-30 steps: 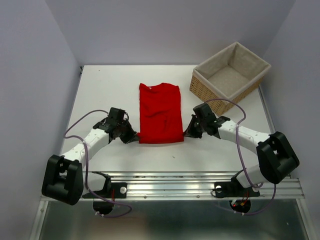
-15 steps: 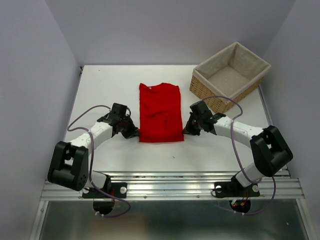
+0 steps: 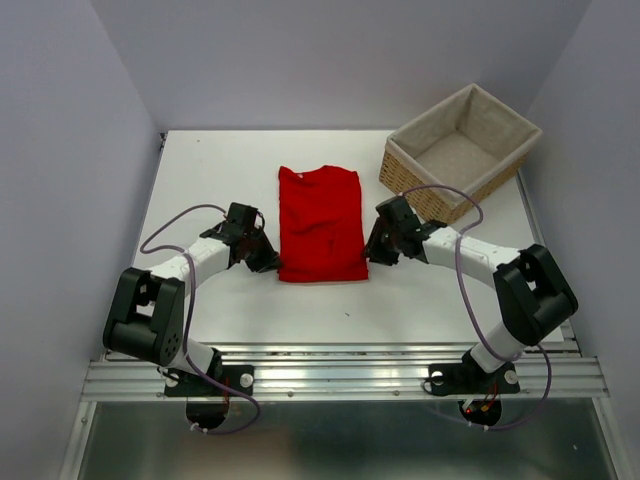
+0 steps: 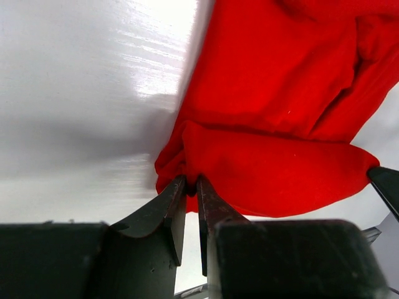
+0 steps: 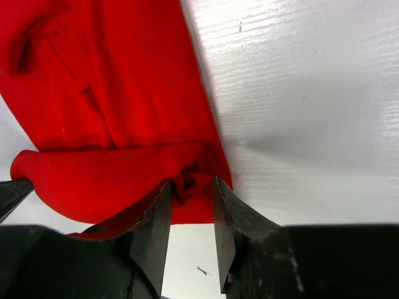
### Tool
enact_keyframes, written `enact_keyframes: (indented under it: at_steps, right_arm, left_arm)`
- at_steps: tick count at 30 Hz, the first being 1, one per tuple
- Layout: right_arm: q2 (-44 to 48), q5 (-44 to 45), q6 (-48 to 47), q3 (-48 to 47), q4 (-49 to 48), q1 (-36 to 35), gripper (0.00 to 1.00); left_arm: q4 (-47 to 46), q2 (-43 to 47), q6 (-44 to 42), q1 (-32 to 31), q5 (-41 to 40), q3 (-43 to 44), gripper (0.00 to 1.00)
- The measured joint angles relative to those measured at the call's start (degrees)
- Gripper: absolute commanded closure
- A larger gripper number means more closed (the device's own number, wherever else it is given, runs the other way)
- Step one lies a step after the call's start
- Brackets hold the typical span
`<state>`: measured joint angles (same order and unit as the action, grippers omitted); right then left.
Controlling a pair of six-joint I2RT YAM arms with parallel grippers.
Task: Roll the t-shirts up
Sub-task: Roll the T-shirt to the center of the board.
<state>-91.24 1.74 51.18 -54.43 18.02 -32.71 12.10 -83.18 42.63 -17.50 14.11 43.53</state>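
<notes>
Now left gripper (image 4: 191,180) and right gripper (image 5: 192,182) have loosened on t-shirt (image 3: 320,225).

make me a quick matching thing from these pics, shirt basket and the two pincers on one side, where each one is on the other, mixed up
Things:
1. red t-shirt
2. wicker basket
3. left pincer
4. right pincer

Places:
a. at the shirt's near right corner
b. on the far right of the table
c. at the shirt's near left corner
d. lying mid-table, its near edge turned over in a fold

Pairs: 1-d, 2-b, 3-c, 4-a
</notes>
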Motion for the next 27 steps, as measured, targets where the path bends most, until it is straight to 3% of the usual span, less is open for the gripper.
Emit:
enact_keyframes:
  at_steps: [3,7,11,14,16,27]
  right_arm:
    - [0.2,0.0,-0.5,-0.4,0.2,0.0,0.5]
    - [2.9,0.1,-1.0,-0.5,1.6,0.0,0.49]
    - [8.5,0.5,-1.9,-0.9,2.9,-0.3,0.55]
    - [9.8,0.5,-2.8,-2.8,3.2,-1.8,0.67]
    - [9.5,0.4,-3.5,-3.9,3.0,-3.7,0.69]
    - [0.7,-3.2,-4.9,-5.1,2.4,-8.2,0.7]
  left_arm:
    - [-0.3,0.0,-0.3,0.0,0.0,0.0,0.77]
    - [-0.3,0.0,-0.8,0.0,0.1,0.0,0.77]
    - [-0.3,0.0,-1.3,0.0,0.2,0.0,0.77]
    - [-0.3,0.0,-1.3,0.0,0.2,0.0,0.77]
    - [-0.3,0.0,-1.3,0.0,0.2,0.0,0.77]
    - [-0.5,-2.2,-1.3,0.0,0.2,0.2,0.77]
